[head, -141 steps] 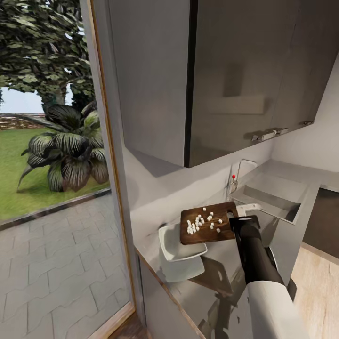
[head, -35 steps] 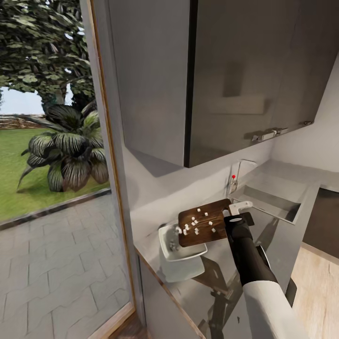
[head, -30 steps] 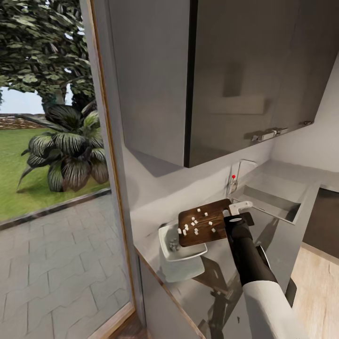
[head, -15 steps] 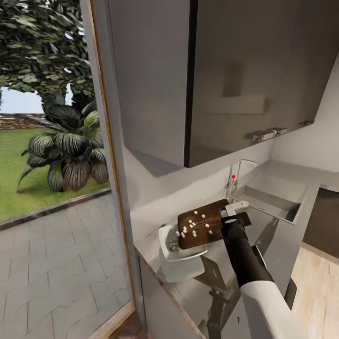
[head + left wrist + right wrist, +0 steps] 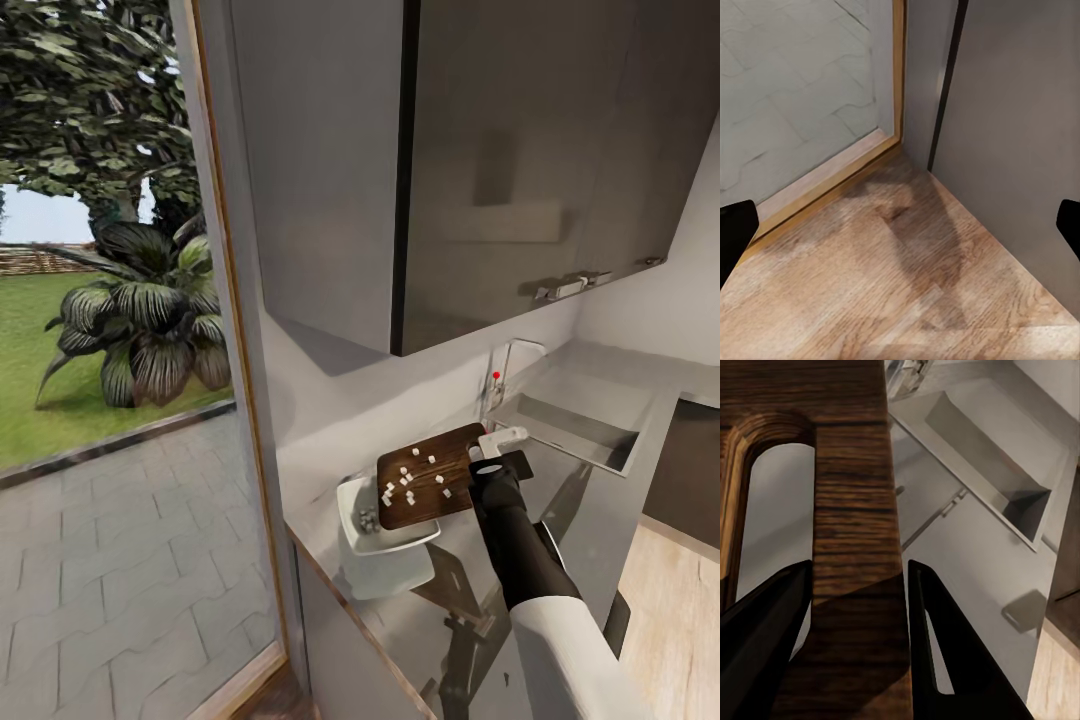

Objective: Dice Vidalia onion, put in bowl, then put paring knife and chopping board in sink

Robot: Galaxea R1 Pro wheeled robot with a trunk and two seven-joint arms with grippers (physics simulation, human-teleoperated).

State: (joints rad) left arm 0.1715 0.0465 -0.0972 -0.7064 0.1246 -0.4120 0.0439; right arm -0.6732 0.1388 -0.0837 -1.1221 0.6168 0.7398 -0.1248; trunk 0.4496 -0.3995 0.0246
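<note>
I have my right gripper (image 5: 855, 615) clamped on the chopping board (image 5: 430, 486) at lower centre, tipping diced onion (image 5: 405, 482) toward the bowl (image 5: 372, 540). Next I judge a steeper tilt. Left gripper (image 5: 900, 225) hangs spread over floor.

bowl (image 5: 370, 545) (partly under chopping board (image 5: 432, 478))
</note>
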